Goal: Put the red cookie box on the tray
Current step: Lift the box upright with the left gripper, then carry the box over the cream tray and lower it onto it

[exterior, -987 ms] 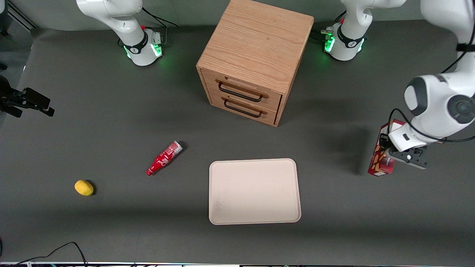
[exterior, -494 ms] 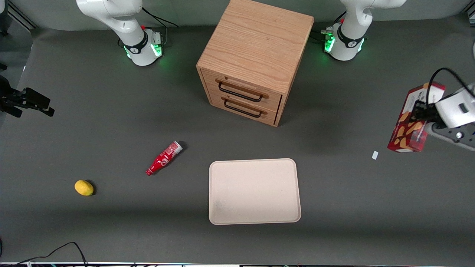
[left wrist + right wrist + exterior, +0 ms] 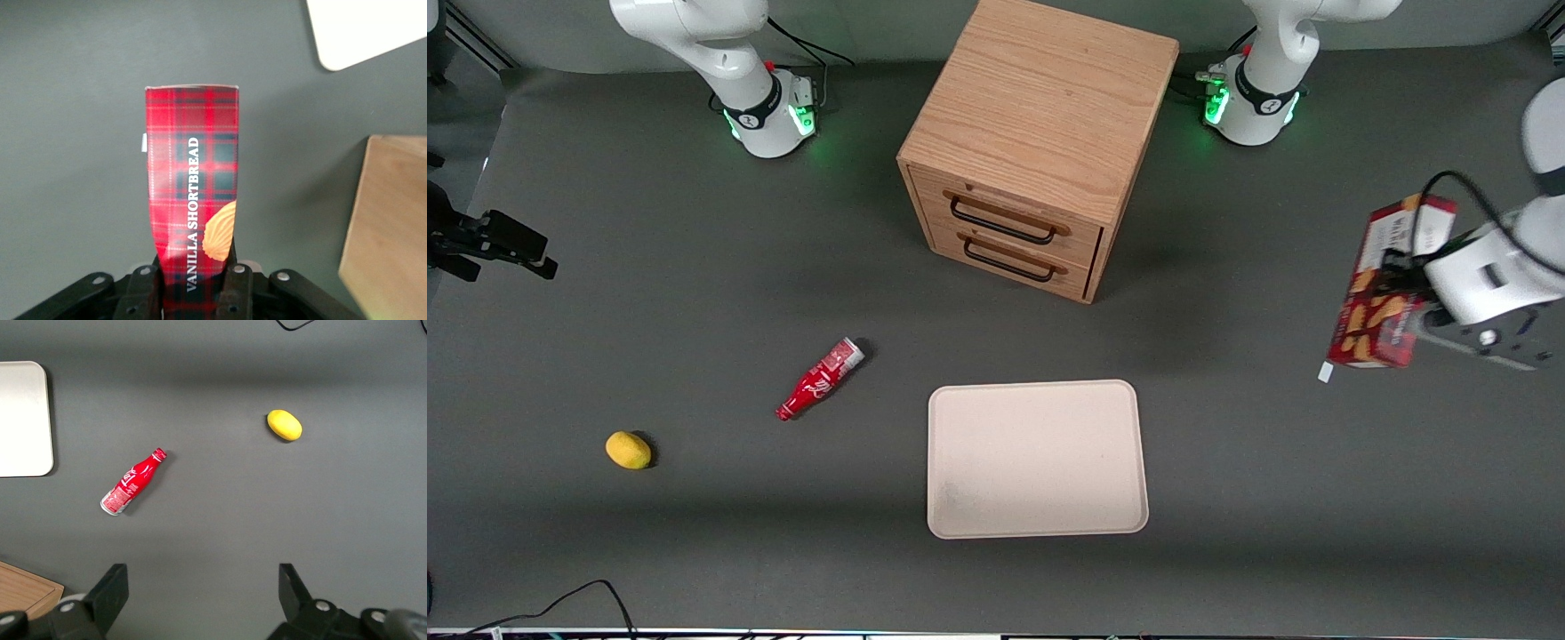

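Gripper (image 3: pixel 1405 298), red cookie box (image 3: pixel 1383 293) now higher

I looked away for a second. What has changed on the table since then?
The gripper, shut on the red cookie box, lifted it off the table and now holds it in the air, toward the working arm's end. The tray, bottle, lemon and drawer cabinet stayed put.

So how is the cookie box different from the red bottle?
The cookie box is a flat-sided plaid carton; the bottle is round, with a narrow neck. The box is bigger. The gripper holds the box in the air at the working arm's end of the table, but the bottle lies on its side on the table, untouched. Both are mostly red.
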Available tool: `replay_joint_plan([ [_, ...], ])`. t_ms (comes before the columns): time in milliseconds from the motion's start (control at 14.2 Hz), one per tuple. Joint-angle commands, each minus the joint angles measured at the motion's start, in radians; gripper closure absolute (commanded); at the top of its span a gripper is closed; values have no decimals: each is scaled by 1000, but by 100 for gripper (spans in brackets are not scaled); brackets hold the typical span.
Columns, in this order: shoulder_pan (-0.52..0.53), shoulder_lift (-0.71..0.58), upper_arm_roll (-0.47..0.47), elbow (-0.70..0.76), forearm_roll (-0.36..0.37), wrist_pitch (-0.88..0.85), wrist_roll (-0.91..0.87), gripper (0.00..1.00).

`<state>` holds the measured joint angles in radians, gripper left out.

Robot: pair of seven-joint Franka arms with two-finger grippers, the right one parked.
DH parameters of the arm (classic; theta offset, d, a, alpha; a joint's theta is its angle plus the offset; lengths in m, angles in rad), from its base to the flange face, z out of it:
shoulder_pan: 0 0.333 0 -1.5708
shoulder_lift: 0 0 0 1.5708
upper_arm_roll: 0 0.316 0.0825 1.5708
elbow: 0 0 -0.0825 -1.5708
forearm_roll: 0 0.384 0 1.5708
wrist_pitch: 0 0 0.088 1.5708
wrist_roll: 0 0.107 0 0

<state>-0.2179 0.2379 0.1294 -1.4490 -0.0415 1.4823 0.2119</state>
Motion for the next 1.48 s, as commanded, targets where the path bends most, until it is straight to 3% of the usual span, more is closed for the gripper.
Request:
replay_joint_plan([
  [0,-17,98,-103,134,-5,1,-226,100],
  [353,-23,323,-293,312,-3,151,-605,100],
  [494,-64,392,-307,338,11,244,-704,100],
  [705,-144,529,-303,426,142,346,-804,100],
  [1058,-152,658,-297,453,231,484,-804,100],
  [1410,-152,718,-288,457,239,575,-804,100],
])
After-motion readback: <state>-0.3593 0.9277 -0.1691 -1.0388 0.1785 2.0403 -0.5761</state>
